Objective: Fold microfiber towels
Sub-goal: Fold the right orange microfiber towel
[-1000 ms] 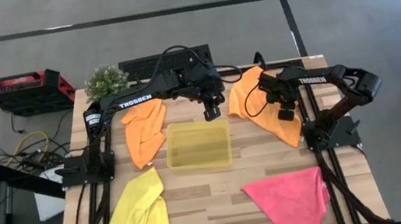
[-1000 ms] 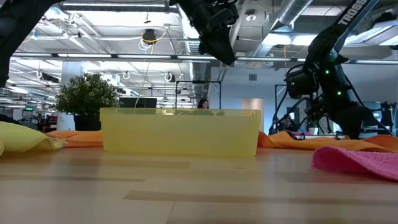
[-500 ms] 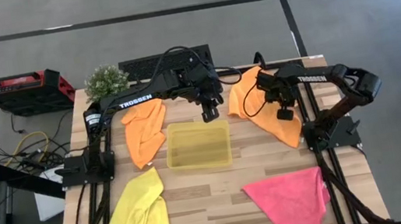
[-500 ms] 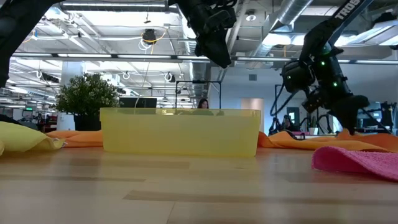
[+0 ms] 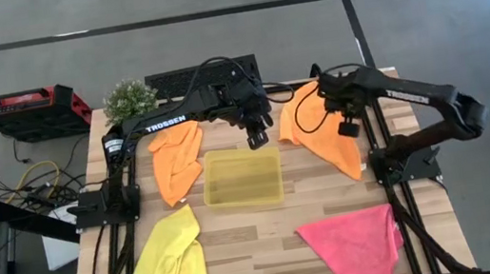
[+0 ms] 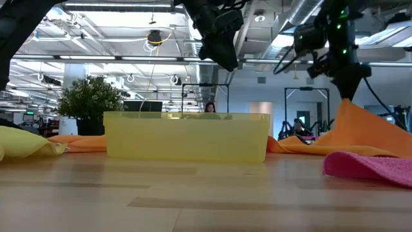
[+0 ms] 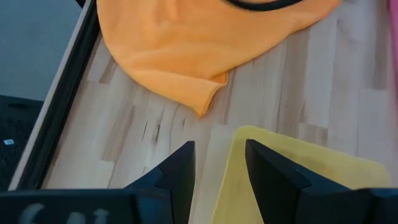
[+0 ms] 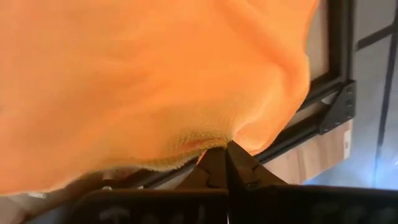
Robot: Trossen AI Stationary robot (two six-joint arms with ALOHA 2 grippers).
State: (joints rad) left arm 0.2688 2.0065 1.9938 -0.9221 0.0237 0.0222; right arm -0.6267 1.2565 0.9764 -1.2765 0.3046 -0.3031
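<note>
Towel first: the orange towel (image 5: 322,136) on the right side of the table is being picked up; one bit of it is pinched tight in the right gripper (image 5: 348,128), and in the low view the cloth (image 6: 360,132) rises in a pointed tent under that gripper (image 6: 347,90); the rest of it lies on the table below. In the right wrist view the two fingers are squeezed together on a fold of orange cloth (image 8: 155,81).

So the step in hand looks like the start of a fold; I think the next move is to lift this edge and carry it across the towel, then lay it down flat.

The left gripper (image 5: 257,138) hangs with its fingers apart, holding nothing; the yellow tray (image 5: 242,178) is just under and in front of it. The other orange towel (image 5: 177,158) lies off to its side; the yellow towel (image 5: 169,263) and the pink towel (image 5: 354,245) lie far from both grippers.
</note>
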